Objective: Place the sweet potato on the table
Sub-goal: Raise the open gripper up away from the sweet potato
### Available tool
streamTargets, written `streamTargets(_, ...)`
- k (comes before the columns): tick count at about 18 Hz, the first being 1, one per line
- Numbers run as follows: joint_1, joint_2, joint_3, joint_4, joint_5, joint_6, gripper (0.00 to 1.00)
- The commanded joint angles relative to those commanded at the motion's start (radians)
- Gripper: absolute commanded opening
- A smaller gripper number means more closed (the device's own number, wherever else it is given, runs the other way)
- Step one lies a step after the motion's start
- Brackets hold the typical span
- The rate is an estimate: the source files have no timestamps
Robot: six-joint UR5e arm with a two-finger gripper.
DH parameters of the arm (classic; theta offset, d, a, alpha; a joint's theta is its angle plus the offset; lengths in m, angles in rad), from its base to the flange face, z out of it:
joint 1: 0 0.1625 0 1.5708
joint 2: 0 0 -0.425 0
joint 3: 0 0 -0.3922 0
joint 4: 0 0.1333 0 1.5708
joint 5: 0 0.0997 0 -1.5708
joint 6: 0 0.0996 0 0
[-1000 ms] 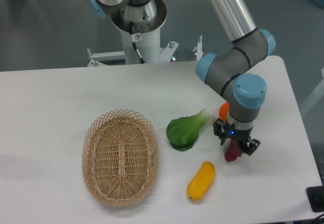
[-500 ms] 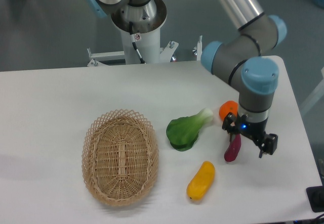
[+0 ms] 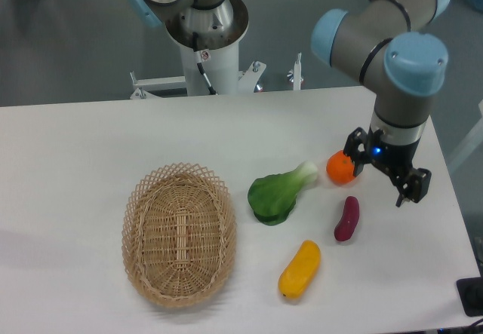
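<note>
- The slim dark purple sweet potato (image 3: 347,219) lies flat on the white rectangular table (image 3: 90,145), lower right of the frame, nothing touching it.
- The black two-finger gripper (image 3: 385,182) hangs above and right of it, jaws spread apart and empty.
- A round orange fruit (image 3: 339,167) sits just left of the gripper.

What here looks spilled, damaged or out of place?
Nothing stands out. The sweet potato lies flat on the table, clear of the open gripper above it. The basket sits upright and empty.
</note>
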Motion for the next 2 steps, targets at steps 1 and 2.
streamTargets(1,0.000,0.002,0.000,0.000,0.006,0.000,1.00)
streamTargets(2,-0.002,0.002,-0.002,0.000,0.014,0.000,1.00)
